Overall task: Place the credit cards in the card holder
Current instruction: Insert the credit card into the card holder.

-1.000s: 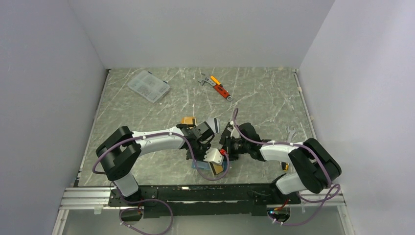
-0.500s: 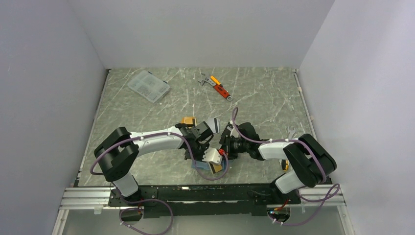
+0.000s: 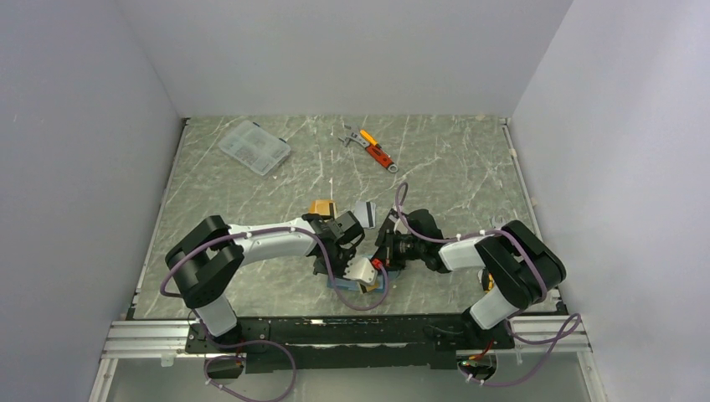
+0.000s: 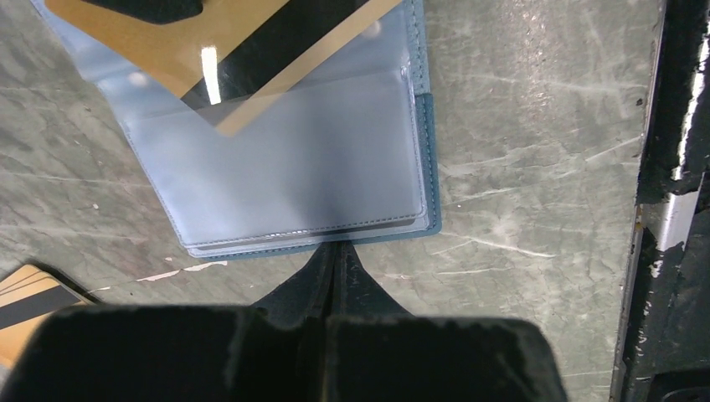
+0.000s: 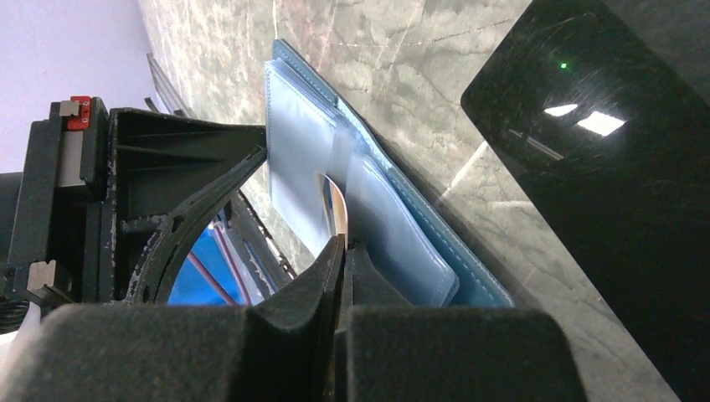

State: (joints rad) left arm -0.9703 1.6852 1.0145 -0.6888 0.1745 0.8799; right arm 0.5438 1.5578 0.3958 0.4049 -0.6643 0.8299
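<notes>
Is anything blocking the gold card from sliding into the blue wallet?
Nothing visible does. The gold card, pinched in the right gripper, already has a corner in the card holder's clear pocket; the left gripper is at the holder's edge.

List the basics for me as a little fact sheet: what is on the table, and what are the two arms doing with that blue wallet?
Wallet: teal wallet, lying open on the table, clear pockets facing up.
Right gripper: right gripper shut on a gold card, whose corner sits inside a pocket.
Left gripper: left gripper shut, tips at the wallet's left edge; whether it pinches the edge is unclear.
Spare cards: another gold card beside the wallet; a silver card further back.
Far end: clear plastic box, orange-handled tool.
</notes>
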